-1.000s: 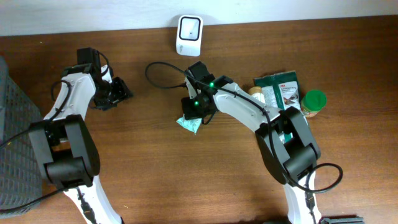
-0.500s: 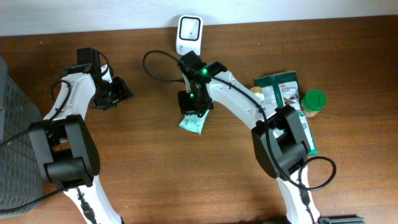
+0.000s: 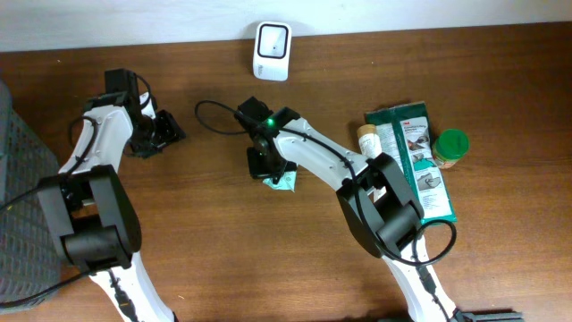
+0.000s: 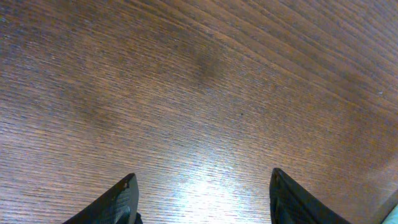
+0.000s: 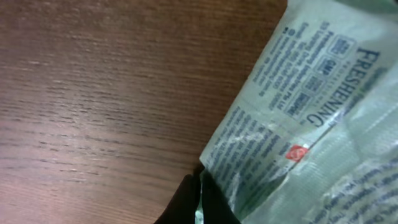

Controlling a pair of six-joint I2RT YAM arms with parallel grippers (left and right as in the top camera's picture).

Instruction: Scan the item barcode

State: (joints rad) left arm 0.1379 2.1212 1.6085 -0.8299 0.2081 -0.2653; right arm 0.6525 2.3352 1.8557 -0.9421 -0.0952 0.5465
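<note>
A pale green packet point(image 3: 284, 182) with printed text hangs at the table's middle; the right wrist view shows it large point(image 5: 311, 118), its corner pinched between my dark fingers. My right gripper point(image 3: 266, 165) point(image 5: 200, 198) is shut on that corner, just above the wood. The white scanner point(image 3: 272, 50) stands at the back edge, well beyond the packet. No barcode shows on the packet. My left gripper point(image 3: 166, 132) point(image 4: 202, 193) is open over bare wood at the left, with nothing between its fingers.
At the right lie a dark green flat pack point(image 3: 413, 159), a jar with a green lid point(image 3: 451, 148) and a small pale bottle point(image 3: 365, 134). A grey basket point(image 3: 12, 179) fills the left edge. A black cable point(image 3: 214, 118) loops behind the right wrist.
My right wrist has swung left and slightly nearer, away from the scanner, and the packet stays pinched and has turned under it. The left arm has hardly moved.
</note>
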